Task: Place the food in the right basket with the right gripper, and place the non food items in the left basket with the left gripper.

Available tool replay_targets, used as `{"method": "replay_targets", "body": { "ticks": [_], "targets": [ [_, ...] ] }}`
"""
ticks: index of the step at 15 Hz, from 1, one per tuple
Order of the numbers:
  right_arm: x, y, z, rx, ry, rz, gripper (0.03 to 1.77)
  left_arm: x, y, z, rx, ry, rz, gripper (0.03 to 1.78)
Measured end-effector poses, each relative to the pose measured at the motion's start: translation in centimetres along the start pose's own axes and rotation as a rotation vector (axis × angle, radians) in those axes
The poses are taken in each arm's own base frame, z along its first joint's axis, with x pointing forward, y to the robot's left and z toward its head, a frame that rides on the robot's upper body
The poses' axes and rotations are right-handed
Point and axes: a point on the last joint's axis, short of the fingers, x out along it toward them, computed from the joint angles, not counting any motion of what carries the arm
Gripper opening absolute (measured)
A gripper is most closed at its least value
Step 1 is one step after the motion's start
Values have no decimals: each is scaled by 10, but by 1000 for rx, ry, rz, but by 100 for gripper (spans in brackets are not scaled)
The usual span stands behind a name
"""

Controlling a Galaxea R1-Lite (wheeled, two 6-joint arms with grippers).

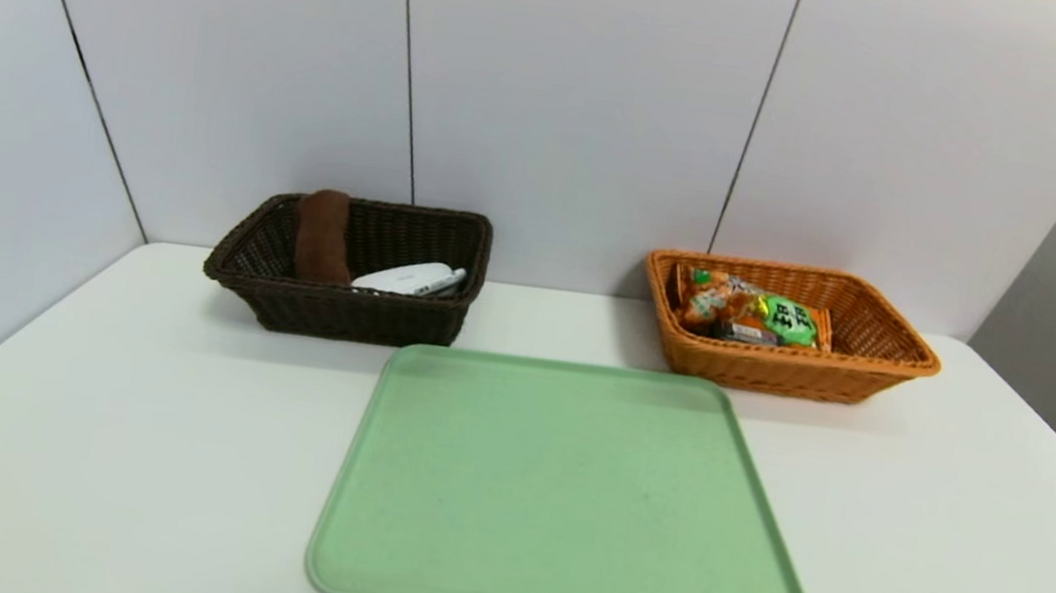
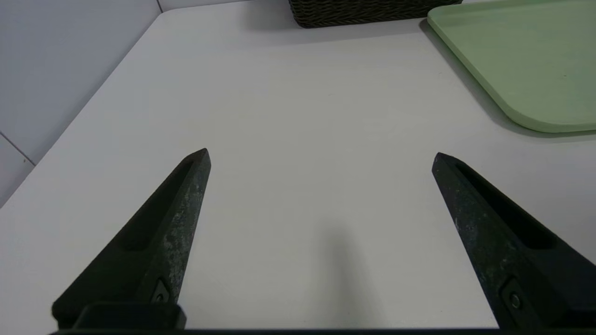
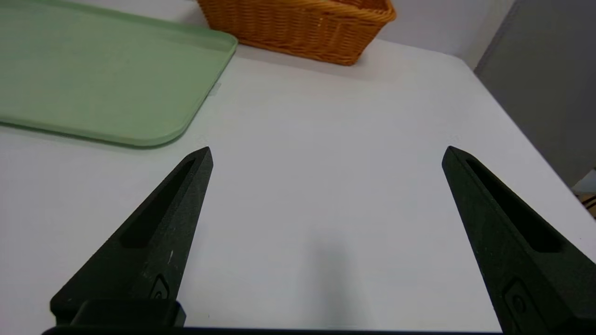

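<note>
A dark wicker basket on the left of a white desk holds a brown cloth-like item and a white item; an orange wicker basket on the right holds brightly coloured snack packets; a bare green tray lies in front of and between the two; the left gripper, fingers spread wide and empty, hangs over the desk's left side; the right gripper, its fingers likewise parted and holding nothing, hangs over the right side.
</note>
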Motion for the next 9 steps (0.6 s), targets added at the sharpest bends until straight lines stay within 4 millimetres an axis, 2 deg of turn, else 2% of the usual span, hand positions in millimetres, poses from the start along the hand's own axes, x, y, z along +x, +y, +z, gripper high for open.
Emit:
{"method": "replay_targets", "body": {
  "ticks": [4,9],
  "targets": [
    [0,-1,0,114,3,-24,170,0,0,0,-78,1,11,169],
    [0,0,-1,102,5,-21,170,0,1,1,-97,-11,26,169]
  ]
}}
